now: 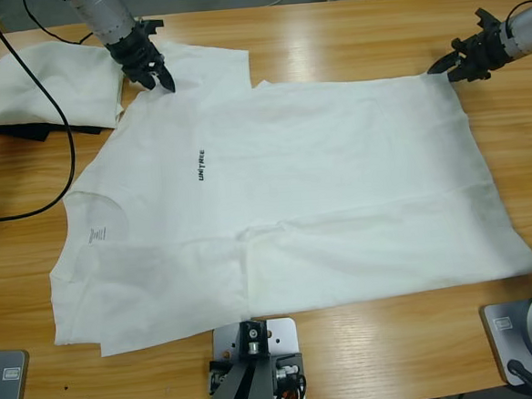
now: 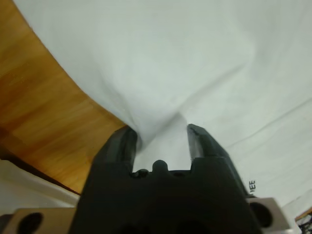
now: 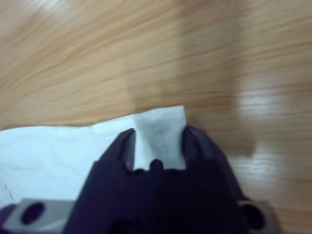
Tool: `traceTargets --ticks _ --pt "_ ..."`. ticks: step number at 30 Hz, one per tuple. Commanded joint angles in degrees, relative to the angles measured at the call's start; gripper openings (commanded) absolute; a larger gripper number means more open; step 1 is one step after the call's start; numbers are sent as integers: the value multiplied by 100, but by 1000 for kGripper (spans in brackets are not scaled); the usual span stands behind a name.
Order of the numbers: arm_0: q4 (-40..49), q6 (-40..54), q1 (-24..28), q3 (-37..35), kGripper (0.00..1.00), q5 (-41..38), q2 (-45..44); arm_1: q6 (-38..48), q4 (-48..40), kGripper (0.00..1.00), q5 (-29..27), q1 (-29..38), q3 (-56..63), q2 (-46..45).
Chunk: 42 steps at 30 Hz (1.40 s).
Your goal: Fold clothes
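Observation:
A white T-shirt [image 1: 293,188] lies on the wooden table [image 1: 345,29] with its near side folded over, neck to the left, with small black lettering [image 1: 200,164] on the chest. At the far left of the shirt, by its sleeve, my left gripper [image 1: 162,82] presses down. In the left wrist view the T-shirt [image 2: 195,58] puckers up between the jaws of the left gripper [image 2: 161,134], which is closing on it. My right gripper [image 1: 441,68] is at the far right hem corner. The right wrist view shows that corner of the T-shirt [image 3: 158,131] pinched in the right gripper [image 3: 158,134].
A second white T-shirt [image 1: 48,82] lies crumpled at the far left corner, with a black item [image 1: 24,132] partly under it. A black cable [image 1: 62,159] loops over the table's left side. Bare wood [image 1: 518,145] shows to the right of the shirt.

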Motion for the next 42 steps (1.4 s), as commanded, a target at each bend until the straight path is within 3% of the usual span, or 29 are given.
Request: traceTargets --ticks 1,3,8,22,28,39,42 --pt "253 45 54 -799 0 -203 619 -181 427 116 -148 -13 -198 903" --pt "284 73 61 -792 0 -261 628 -260 438 4 -192 -13 -226 929" --pt "295 49 40 -826 0 -573 591 -439 513 0 -131 -13 -220 869" --pt "436 -143 175 -880 0 -827 -100 -228 902 0 1036 -13 -96 -205" --pt "761 -41 289 -770 0 -928 -420 -272 935 0 1151 -13 293 -558" --pt "778 462 228 1320 0 -1525 -1295 -246 1661 0 1082 -13 650 -1351" --pt "777 754 233 2236 0 -1974 -1441 -200 1944 0 1080 -13 637 -1507"
